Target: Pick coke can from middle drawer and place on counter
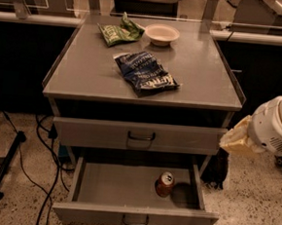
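Observation:
The red coke can [164,183] stands upright in the open middle drawer [110,188], right of centre, near its back wall. The drawer is pulled out at the bottom of the cabinet, with a dark bar handle on its front. The grey counter [207,78] is the cabinet top above it. My gripper [237,139] shows as a pale cream part at the end of the white arm, at the right edge. It hangs beside the cabinet's right side, level with the closed drawer, above and to the right of the can and apart from it.
A dark blue chip bag [145,73] lies mid-counter. A green bag [119,32] and a white bowl [162,34] sit at the back. A closed drawer [139,135] is above the open one. Black cables [38,175] trail on the floor at left.

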`<state>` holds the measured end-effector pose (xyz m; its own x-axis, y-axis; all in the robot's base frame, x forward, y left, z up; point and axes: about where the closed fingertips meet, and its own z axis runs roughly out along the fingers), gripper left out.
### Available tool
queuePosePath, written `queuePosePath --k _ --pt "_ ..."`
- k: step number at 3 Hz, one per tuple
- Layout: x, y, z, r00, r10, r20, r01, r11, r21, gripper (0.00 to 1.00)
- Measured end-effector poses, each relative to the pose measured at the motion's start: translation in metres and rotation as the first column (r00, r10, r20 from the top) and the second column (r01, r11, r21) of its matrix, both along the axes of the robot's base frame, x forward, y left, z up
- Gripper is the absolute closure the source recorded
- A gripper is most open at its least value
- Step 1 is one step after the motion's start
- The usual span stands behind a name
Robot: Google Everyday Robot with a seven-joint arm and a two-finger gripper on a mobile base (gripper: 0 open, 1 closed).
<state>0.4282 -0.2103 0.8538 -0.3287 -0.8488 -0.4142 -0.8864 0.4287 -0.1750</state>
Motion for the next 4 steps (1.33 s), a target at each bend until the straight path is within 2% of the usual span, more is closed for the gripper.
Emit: queuePosePath --k 1,2,3,4 --pt "0.000 0.000 0.000 1.0000 0.000 0.000 0.000 1.000 0.000 1.00" --pt "0.004 0.000 -0.018 0.9998 0.009 0.017 -0.009 1.000 -0.005 1.00" --pt "0.013 -0.003 -0.081 0.9991 0.010 0.040 -0.010 1.000 0.019 1.00" --pt "0.022 -0.007 -0.127 0.9983 0.003 0.058 -0.005 0.999 0.051 1.00"
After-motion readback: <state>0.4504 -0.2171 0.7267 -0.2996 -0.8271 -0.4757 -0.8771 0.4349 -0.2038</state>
